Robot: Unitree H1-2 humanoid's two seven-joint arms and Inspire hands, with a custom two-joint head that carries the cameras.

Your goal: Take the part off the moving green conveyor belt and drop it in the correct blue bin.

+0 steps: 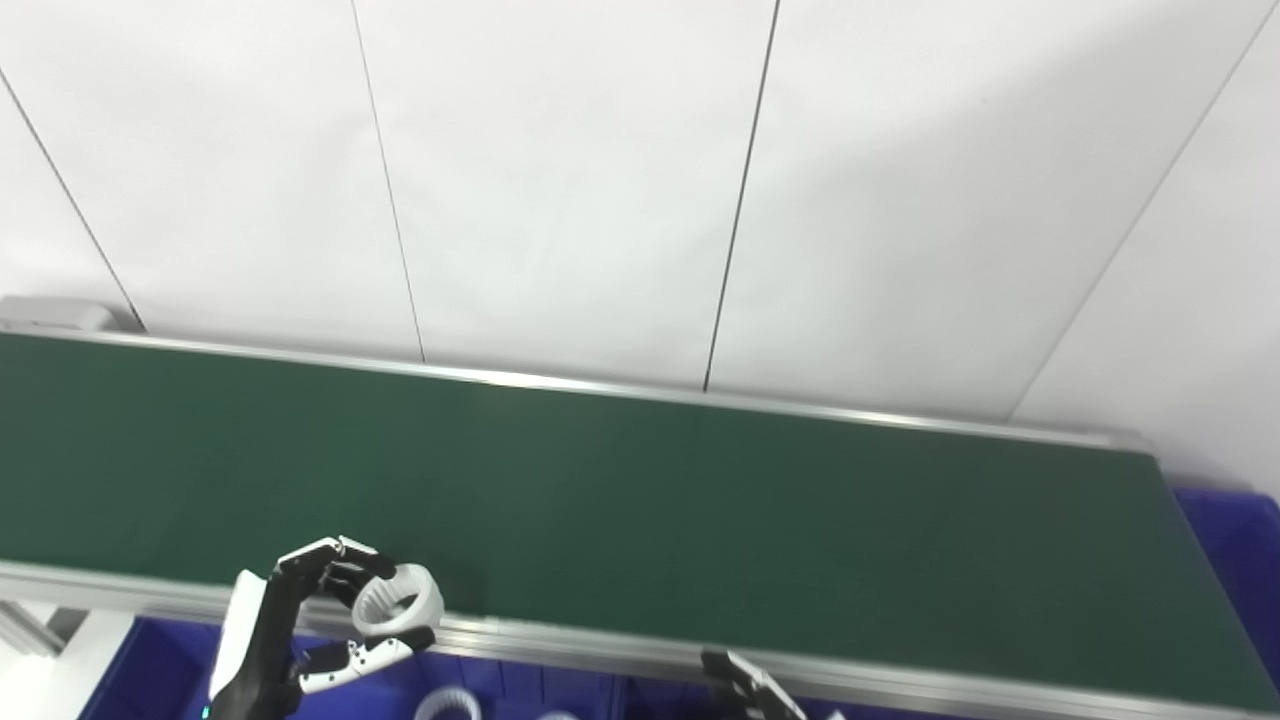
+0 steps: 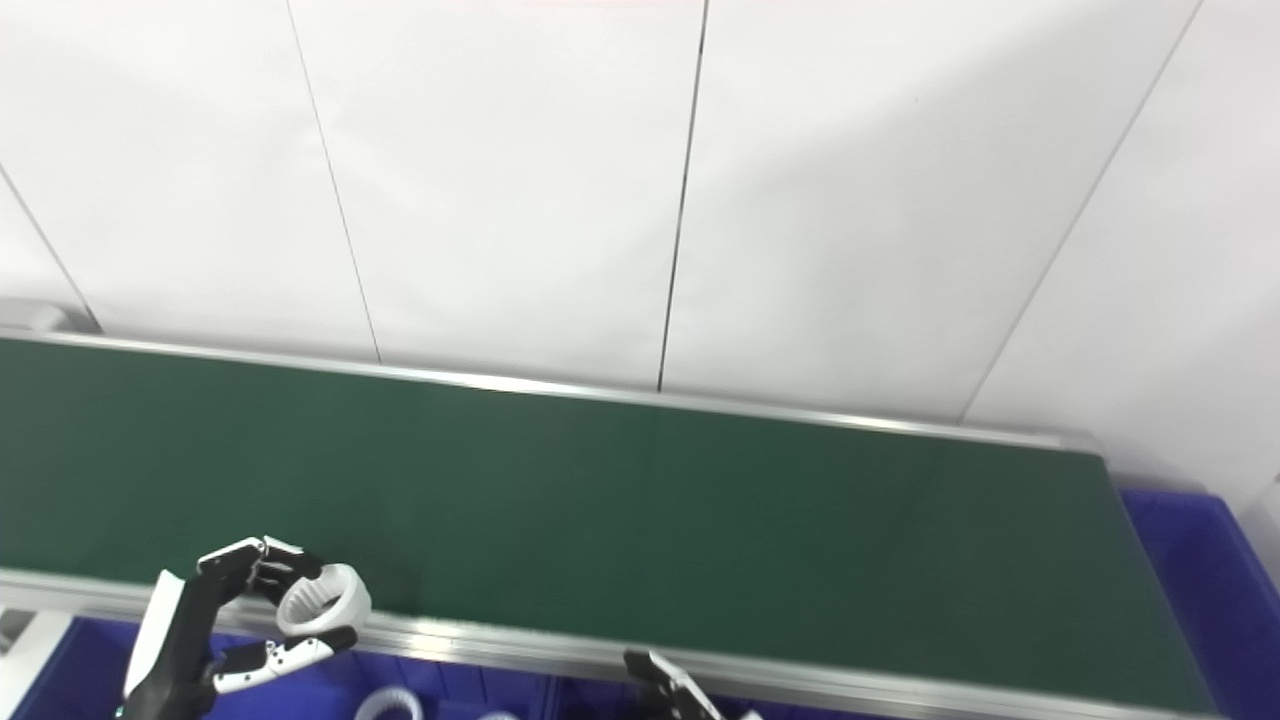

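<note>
My left hand (image 1: 300, 625) is closed on the part, a white ring (image 1: 400, 598), pinched between the fingers (image 1: 330, 555) above and the thumb below. The ring sits over the near rail of the belt (image 1: 640, 500), just at its edge, with its open bore facing up toward me and a little to the left. The blue bin (image 1: 160, 670) lies directly below and toward me from the ring, with other white rings (image 1: 447, 703) already in it. I judge the coming move is a short pull back and down. My right hand (image 1: 750, 690) barely shows at the bottom edge; I cannot tell its state.
</note>
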